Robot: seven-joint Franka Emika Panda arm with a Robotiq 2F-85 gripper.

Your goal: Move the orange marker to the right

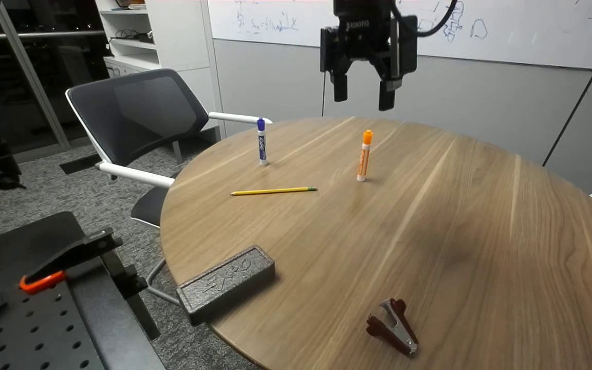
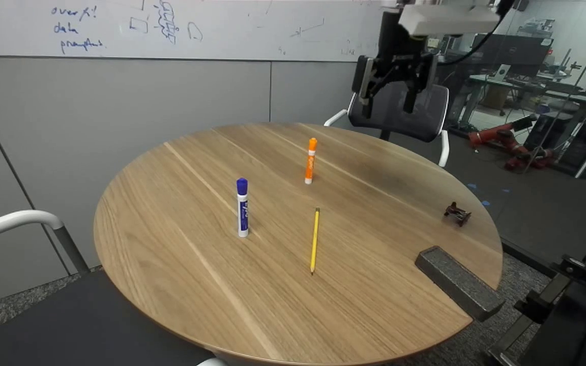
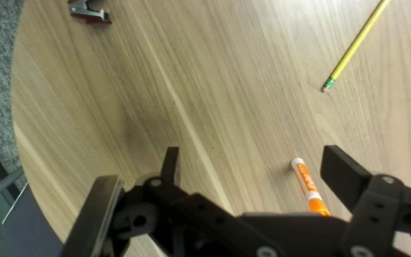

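Progress looks slight, as we judge it: no grasp is in place and nothing is being carried. In an exterior view we see the orange marker (image 1: 364,155) upright, cap up, on the round table (image 1: 357,246). Taking it as the dial's centre there, the blue-and-white marker (image 1: 262,149) stands at nine o'clock, the yellow pencil (image 1: 274,191) lies at eight, and the staple remover (image 1: 393,327) sits near six. At twelve hangs the gripper (image 1: 363,102), its fingers (image 1: 340,88) spread wide and gripping nothing, well apart from orange marker and table alike. The wrist view puts the orange marker at about four o'clock from its centre, the cap partly hidden behind the gripper. What is left, we think, is nearly everything: lower around the orange marker, close on it, shift it, stand it down and let go. Whose right is meant we cannot tell; seen from that exterior camera, it would be towards three o'clock.
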